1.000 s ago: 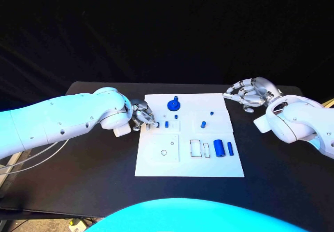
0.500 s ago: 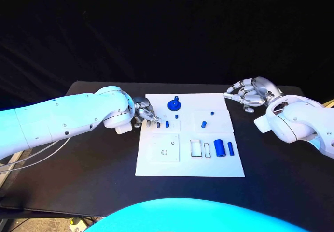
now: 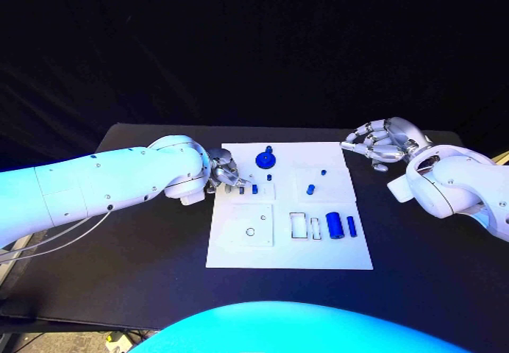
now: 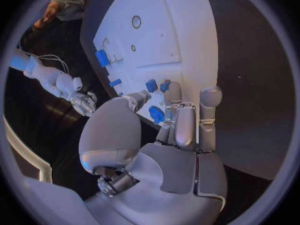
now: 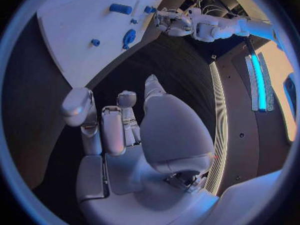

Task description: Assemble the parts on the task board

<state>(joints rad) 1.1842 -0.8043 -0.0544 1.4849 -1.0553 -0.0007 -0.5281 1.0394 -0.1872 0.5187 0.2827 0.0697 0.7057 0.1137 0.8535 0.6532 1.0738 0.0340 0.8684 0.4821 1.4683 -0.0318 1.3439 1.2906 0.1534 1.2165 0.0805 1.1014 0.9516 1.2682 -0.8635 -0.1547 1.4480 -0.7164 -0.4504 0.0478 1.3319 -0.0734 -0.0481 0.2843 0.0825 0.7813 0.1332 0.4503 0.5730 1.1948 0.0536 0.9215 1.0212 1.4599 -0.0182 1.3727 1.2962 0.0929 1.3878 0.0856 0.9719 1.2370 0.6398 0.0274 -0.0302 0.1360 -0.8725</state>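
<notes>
The white task board (image 3: 239, 250) lies in the middle of the black table. On it stand a blue round knob (image 3: 265, 158), a few small blue pieces (image 3: 254, 189) and two blue cylinders (image 3: 333, 224) near its right side. My left hand (image 3: 225, 176) is at the board's left edge, its fingertips (image 4: 172, 91) down by two small pieces (image 4: 151, 85). A rounded blue shape (image 4: 156, 115) shows between its thumb and fingers; whether it is held is unclear. My right hand (image 3: 379, 143) hovers off the board's far right corner with loosely bent fingers (image 5: 112, 125) and nothing in it.
The board has several empty recesses, among them a ring-shaped hole (image 3: 249, 232) and rectangular slots (image 3: 298, 226). Black table surface (image 3: 138, 243) runs wide on both sides of the board. My left forearm (image 3: 106, 187) reaches across the table's left part.
My left hand has crept a little to the right, onto the board's left edge by the small pieces. The right hand has not moved.
</notes>
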